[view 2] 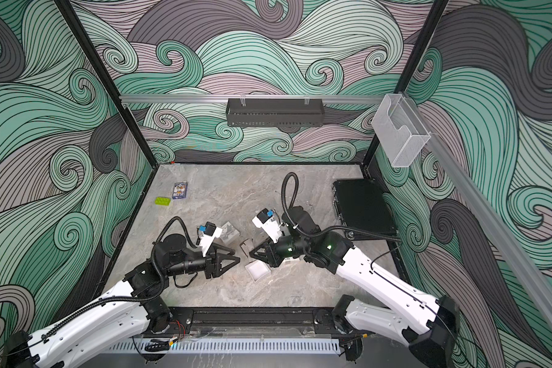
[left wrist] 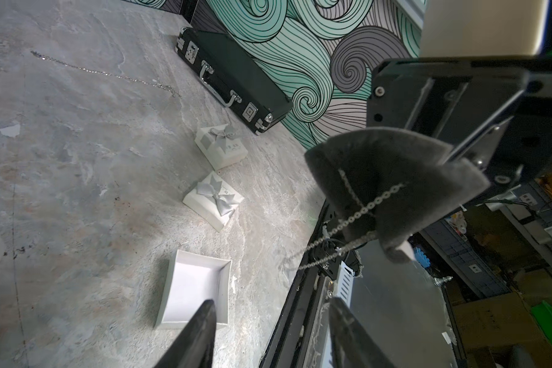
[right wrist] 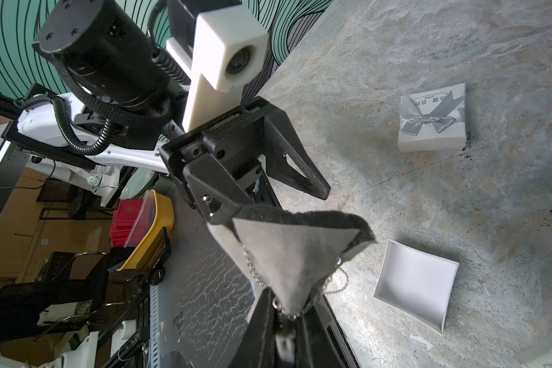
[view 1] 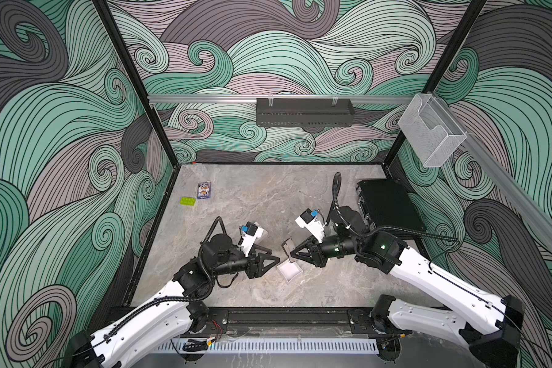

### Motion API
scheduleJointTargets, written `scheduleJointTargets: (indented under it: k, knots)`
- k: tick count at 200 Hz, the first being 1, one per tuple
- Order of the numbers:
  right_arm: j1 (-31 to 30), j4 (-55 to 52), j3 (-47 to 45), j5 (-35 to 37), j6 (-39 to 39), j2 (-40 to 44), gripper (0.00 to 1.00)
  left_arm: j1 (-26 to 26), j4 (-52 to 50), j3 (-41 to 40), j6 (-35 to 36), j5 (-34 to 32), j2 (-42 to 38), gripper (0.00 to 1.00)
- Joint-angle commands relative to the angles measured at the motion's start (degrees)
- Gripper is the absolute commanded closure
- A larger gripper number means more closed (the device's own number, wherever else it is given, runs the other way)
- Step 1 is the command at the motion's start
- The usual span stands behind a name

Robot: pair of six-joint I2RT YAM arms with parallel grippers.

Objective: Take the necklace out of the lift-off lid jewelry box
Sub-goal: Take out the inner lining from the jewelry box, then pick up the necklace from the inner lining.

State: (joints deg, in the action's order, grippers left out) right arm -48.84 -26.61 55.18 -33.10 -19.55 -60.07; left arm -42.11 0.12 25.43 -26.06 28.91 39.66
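Observation:
The jewelry box's white base (view 1: 290,270) (left wrist: 195,286) (right wrist: 418,283) lies open and empty on the table between the arms. My right gripper (view 1: 292,254) (right wrist: 287,313) is shut on a corner of a grey velvet pad (view 1: 286,247) (left wrist: 395,191) (right wrist: 294,255), held in the air above the table. The silver necklace (left wrist: 348,223) (right wrist: 252,270) is threaded on that pad, and loops of chain hang below it. My left gripper (view 1: 273,255) (left wrist: 273,318) faces the pad from a short distance, open and holding nothing.
Two white boxes with grey bows (left wrist: 220,146) (left wrist: 214,200) sit to the right of the open base, and a third sits behind it to the left. A black case (view 1: 389,204) lies at the right wall. A loose chain (left wrist: 109,75) lies on the table. A green brick (view 1: 187,201) and a card pack (view 1: 203,190) sit far left.

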Motion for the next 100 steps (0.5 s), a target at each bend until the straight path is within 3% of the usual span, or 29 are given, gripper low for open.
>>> scheduleJointTargets:
  k: [1, 100]
  knots:
    - [0.32, 2.22, 1.04, -2.11, -0.90, 0.57, 0.84, -0.08, 2.52, 3.11, 1.26, 1.64, 0.31, 0.45]
    - [0.25, 4.99, 1.28, -4.77, -2.68, -0.15, 0.84, -0.43, 2.82, 5.72, 3.97, 2.56, 2.40, 0.53]
